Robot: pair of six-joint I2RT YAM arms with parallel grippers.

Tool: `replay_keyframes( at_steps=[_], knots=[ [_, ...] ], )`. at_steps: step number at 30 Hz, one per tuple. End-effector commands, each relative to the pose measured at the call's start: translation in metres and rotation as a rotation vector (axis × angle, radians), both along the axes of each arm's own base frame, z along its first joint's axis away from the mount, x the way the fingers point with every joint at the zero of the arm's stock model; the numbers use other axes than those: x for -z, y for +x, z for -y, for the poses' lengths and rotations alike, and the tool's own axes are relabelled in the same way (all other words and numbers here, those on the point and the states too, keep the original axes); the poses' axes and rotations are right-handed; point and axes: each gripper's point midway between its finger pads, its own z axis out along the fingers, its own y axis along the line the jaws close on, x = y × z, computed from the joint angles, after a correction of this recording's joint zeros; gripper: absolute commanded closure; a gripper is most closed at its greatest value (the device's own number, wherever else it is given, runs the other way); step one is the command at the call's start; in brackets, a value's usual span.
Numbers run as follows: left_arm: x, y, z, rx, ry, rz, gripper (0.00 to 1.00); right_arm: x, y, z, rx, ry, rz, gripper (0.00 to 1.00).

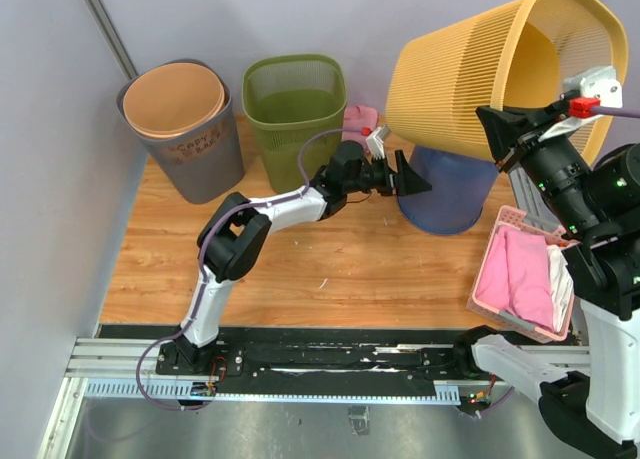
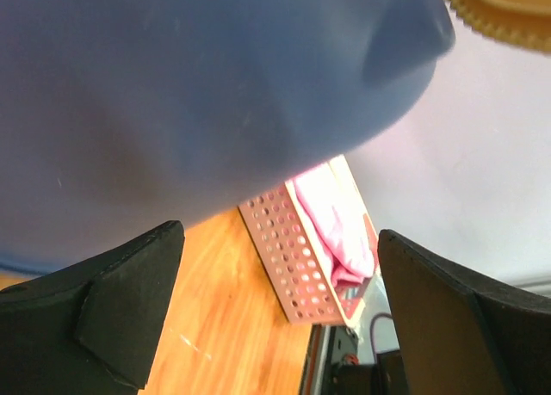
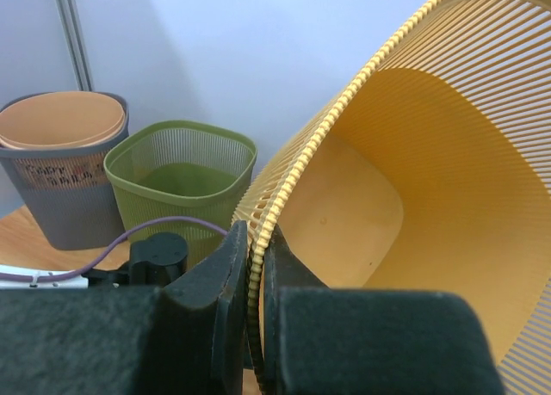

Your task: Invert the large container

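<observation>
Well, the yellow basket (image 1: 470,74) is up off the counter (image 1: 330,269), hanging on a slant right above the blue bin (image 1: 440,201). Its mouth is turned up and out to the right of the bin and its closed bottom faces left. Its lower wall runs across the bin's top, though I cannot tell whether the two touch. The right gripper (image 3: 256,257) has it by the rim. The jaws are pinched nearly together, one inside the basket and one outside, with only the ribbed yellow edge between them. That grip sits above the bin's right side.

The left gripper (image 1: 414,176) is low, just left of the blue bin and pointed at its wall, jaws spread wide and holding nothing. Its wrist view is mostly filled with the bin's blue side, very close, but I cannot say it touches.

Right of the bin, on the near side, a pink crate (image 1: 515,217) rests with pink cloth (image 1: 520,269) folded in it and something white (image 1: 562,279) alongside the cloth. Left of the bin stands a green basket (image 1: 295,109), upright and open. Farther left again is a grey bin (image 1: 205,164) with an orange bin (image 1: 175,99) nested inside it. Between the green basket and the blue bin, something small and pink (image 1: 358,117) peeks out behind the left gripper, too hidden to make out.
</observation>
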Motion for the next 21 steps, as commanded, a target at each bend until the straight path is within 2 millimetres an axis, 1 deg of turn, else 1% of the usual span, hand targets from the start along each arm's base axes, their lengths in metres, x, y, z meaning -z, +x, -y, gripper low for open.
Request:
replay_keyframes(
  at_steps=[1, 3, 4, 7, 11, 13, 15, 17, 19, 21],
  knots=[
    [-0.044, -0.027, -0.018, -0.001, -0.050, 0.054, 0.01, -0.051, -0.044, 0.018, 0.012, 0.061, 0.187, 1.00],
    [-0.043, -0.046, -0.032, 0.002, -0.035, 0.037, 0.01, -0.045, -0.049, 0.016, -0.007, 0.057, 0.172, 1.00],
    [-0.036, -0.059, -0.040, 0.015, -0.019, 0.020, 0.01, -0.043, -0.053, 0.015, -0.021, 0.056, 0.169, 1.00],
    [-0.034, -0.095, -0.059, 0.038, 0.001, 0.010, 0.01, -0.042, -0.067, 0.007, -0.089, 0.060, 0.160, 1.00],
    [-0.037, -0.130, -0.084, 0.056, 0.014, 0.001, 0.01, -0.040, -0.086, -0.005, -0.196, 0.070, 0.142, 1.00],
    [-0.031, -0.145, -0.100, 0.051, 0.047, 0.003, 0.01, -0.034, -0.091, -0.011, -0.238, 0.074, 0.115, 1.00],
    [-0.026, -0.156, -0.119, 0.029, 0.073, -0.002, 0.01, -0.021, -0.094, -0.021, -0.303, 0.065, 0.067, 1.00],
    [-0.020, -0.163, -0.137, -0.009, 0.115, 0.000, 0.01, -0.005, -0.096, -0.032, -0.364, 0.055, 0.004, 1.00],
    [-0.017, -0.167, -0.154, -0.052, 0.166, 0.013, 0.01, 0.014, -0.094, -0.038, -0.392, 0.037, -0.069, 1.00],
    [-0.014, -0.171, -0.173, -0.093, 0.237, 0.033, 0.01, 0.036, -0.092, -0.039, -0.394, 0.008, -0.139, 1.00]
  ],
)
